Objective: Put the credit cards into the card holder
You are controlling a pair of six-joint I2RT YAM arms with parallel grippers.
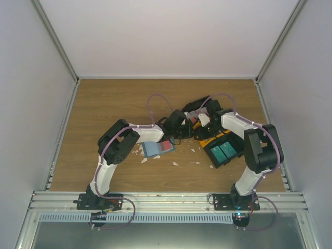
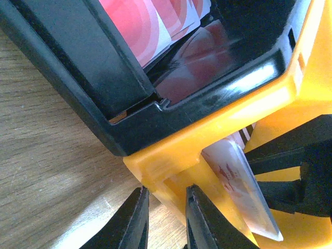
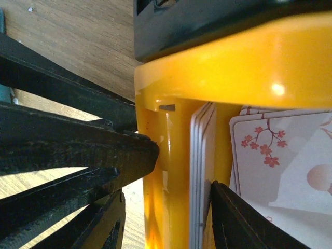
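Observation:
The blue card holder (image 1: 158, 149) lies flat on the table under the left forearm. My left gripper (image 1: 179, 127) (image 2: 166, 218) is shut on a corner rib of the orange bin (image 2: 218, 129). A stack of credit cards (image 2: 241, 187) stands tilted inside that bin, to the right of the fingers. My right gripper (image 1: 203, 120) (image 3: 184, 171) is open. It straddles the orange bin's wall (image 3: 174, 171) and the stack of credit cards (image 3: 199, 171). One finger (image 3: 129, 155) is outside the wall and the other (image 3: 233, 218) rests against the stack. More cards (image 3: 275, 150) lie flat inside the bin.
A black bin (image 1: 194, 106) (image 2: 78, 67) holding red-and-white cards (image 2: 155, 26) leans on the orange bin. A black bin holding teal cards sits to the right, by the right arm. White scraps (image 1: 175, 164) lie near the card holder. Metal rails and white walls enclose the table.

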